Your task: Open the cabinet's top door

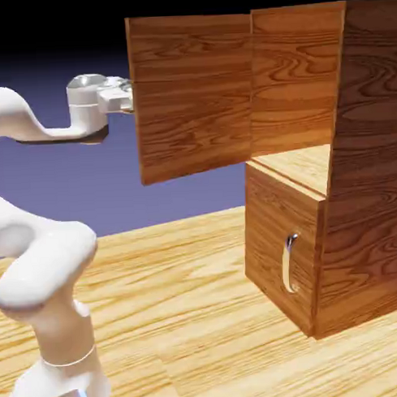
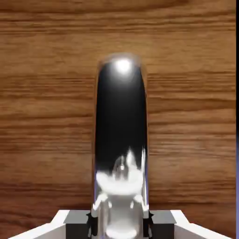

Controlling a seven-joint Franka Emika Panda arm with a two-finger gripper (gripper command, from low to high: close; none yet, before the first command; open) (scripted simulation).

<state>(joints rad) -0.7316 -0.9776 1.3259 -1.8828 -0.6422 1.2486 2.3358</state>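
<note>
Cabinet (image 1: 358, 154): a tall brown wood box. It stands on the tabletop (image 1: 199, 315), on the right side of the exterior view.

Top door (image 1: 193, 92): it is swung wide open. It sticks out to the left from the cabinet's top part. We see its flat wood side in the exterior view. In the hand view, its wood fills almost the whole picture.

Inside the top part: an open space with a wood floor shows behind the open door.

Lower door (image 1: 277, 247): it is shut. Its small silver handle (image 1: 291, 263) curves out from the front.

Top door's handle (image 2: 121, 140): a long, shiny, dark silver bar. In the hand view it stands right in the middle, big and close. It runs from the upper part of the picture down to the bottom edge.

Hand (image 1: 126, 98): it is at the far left edge of the top door, up high. In the hand view the two grey fingertips (image 2: 77, 221) sit tight on each side of the handle, so the hand is closed around the handle.

Arm (image 1: 42, 265): white and thick. It rises from the lower left and reaches across to the door's edge.

Tabletop: light wood. The cabinet is the only thing that stands on it beside the robot.
</note>
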